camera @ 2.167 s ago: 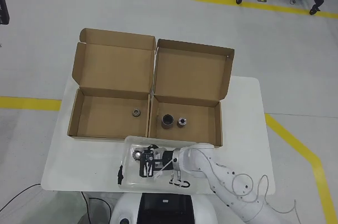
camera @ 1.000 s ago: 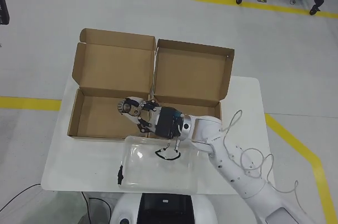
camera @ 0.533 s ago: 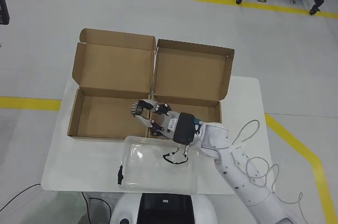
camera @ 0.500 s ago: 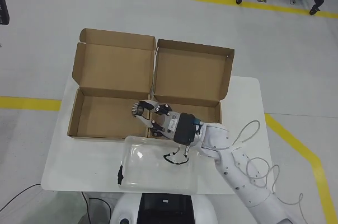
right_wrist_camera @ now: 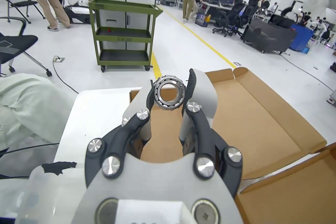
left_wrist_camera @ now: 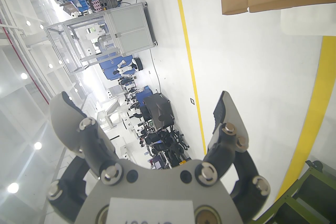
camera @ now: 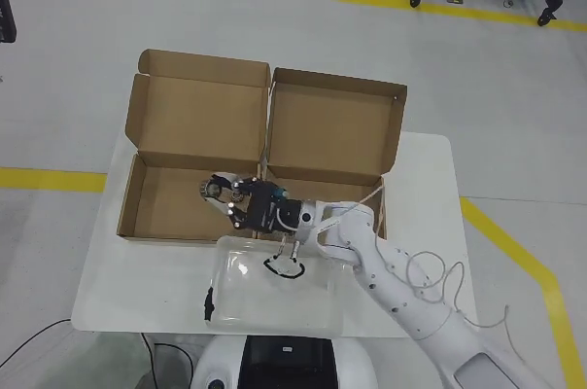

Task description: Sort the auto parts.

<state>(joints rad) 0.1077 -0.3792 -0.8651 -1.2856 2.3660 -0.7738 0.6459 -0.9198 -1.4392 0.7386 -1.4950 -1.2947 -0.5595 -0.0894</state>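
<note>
Now, close in, holds the left claw (left_wrist_camera: 143, 104) spread wide with nothing in it, pointed out at the room rather than at the work.

Next, over the table (camera: 420, 194), stands well clear of the see-through tray (camera: 250, 297) at the near edge, though two seconds ago was still down inside it. Leaves a small dark piece (camera: 208, 303) at the tray's left rim.

Has swung forward and to the left since then. Half a second ago hung by the wall shared by the two cardboard boxes, and now sits farther out over the floor of the left box (camera: 162, 209).

Grips a steel bearing (right_wrist_camera: 170, 97) between the fingers of the right claw (camera: 216, 188), pinched across its outer ring with the hole facing the wrist camera. Holds it above the cardboard, not touching it.

Points to a finished pick and a nearly finished carry. By the look of it, needs the claw turned down and lowered a good way, then a release. Worth lowering first, to avoid a roll or a bounce toward a wall.

Farther on, hides much of the floor of the right box (camera: 366, 194) with the arm, so no telling the contents there.
</note>
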